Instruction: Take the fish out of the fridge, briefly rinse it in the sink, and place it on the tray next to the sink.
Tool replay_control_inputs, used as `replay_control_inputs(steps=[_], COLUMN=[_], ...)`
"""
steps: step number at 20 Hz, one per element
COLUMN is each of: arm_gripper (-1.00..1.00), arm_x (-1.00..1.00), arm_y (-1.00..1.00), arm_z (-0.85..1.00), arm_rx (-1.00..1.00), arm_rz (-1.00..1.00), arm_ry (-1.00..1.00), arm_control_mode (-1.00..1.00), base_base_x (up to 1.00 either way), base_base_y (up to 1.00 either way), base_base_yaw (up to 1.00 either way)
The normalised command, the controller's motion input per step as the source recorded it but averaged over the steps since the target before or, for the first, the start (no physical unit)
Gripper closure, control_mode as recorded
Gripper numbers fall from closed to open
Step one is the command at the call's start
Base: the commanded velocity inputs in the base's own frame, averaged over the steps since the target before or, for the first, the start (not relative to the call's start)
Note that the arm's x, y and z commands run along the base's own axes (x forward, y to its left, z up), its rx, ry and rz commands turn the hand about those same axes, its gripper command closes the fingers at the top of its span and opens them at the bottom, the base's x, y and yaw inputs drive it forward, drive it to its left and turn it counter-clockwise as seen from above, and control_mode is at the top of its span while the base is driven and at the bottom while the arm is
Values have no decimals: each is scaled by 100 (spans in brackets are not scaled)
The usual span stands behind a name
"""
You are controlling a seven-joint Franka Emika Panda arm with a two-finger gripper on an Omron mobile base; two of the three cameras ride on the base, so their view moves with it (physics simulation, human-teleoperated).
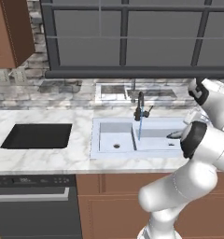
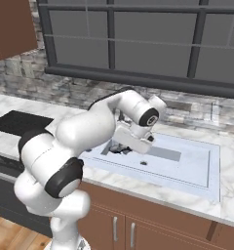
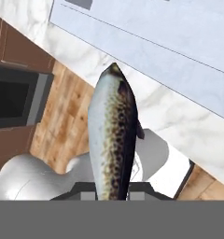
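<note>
1. We have the fish (image 3: 113, 140) clamped in our gripper (image 3: 111, 189), out of the fridge.
2. It hangs over the sink (image 1: 115, 150), water running.
3. Left: the tray (image 1: 37, 136), at nine o'clock.

No readable text, labels, brands, numbers or signs anywhere; the small pale marks on the dishwasher (image 1: 34, 200) control strip under the marble counter (image 1: 44, 156) front edge are too blurred to make out.
</note>
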Motion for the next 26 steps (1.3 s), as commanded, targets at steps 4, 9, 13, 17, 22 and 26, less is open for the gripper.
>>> replay_control_inputs(steps=[4, 9, 13, 17, 22, 26], arm_gripper=[100, 100, 100, 100, 100, 100], arm_x=[4, 24, 55, 82, 71, 39], arm_y=[-9, -3, 0, 0, 0, 0], arm_z=[-22, -7, 0, 0, -12, -49], arm_rx=[6, 15, 12, 14, 8, 0], arm_rz=[1, 2, 0, 0, 0, 0], arm_ry=[-3, -1, -1, -3, -3, -6], arm_control_mode=[-100, -100, -100, -100, -100, -100], base_base_x=[0, 0, 0, 0, 0, 0], base_base_y=[0, 0, 0, 0, 0, 0], base_base_yaw=[0, 0, 0, 0, 0, 0])
